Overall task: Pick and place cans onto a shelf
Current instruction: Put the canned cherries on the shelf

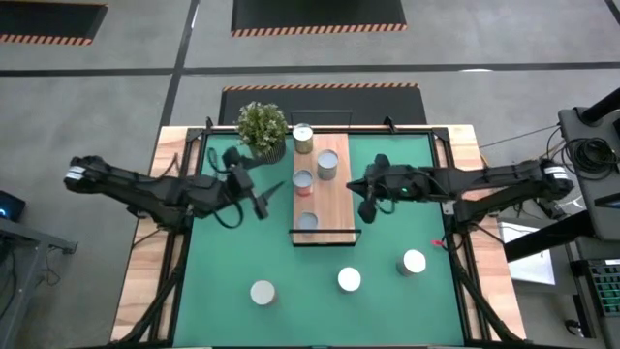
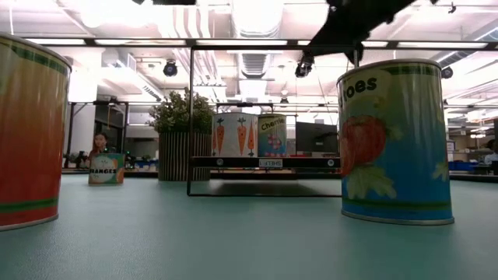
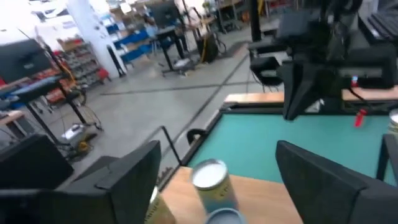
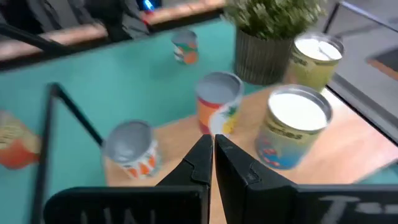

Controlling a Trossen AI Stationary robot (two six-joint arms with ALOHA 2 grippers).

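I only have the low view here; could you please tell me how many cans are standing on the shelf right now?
Observer: From above, four cans stand on the shelf, spread along its length.
Operator: Thank you. How many are left on the mat?
Observer: Four cans stand on the green mat, three of them in a loose row on the side away from the plant.
Operator: Is either end effector holding one?
Observer: No. The left end effector is open beside the shelf's left edge, and the right end effector is shut on nothing at its right edge.
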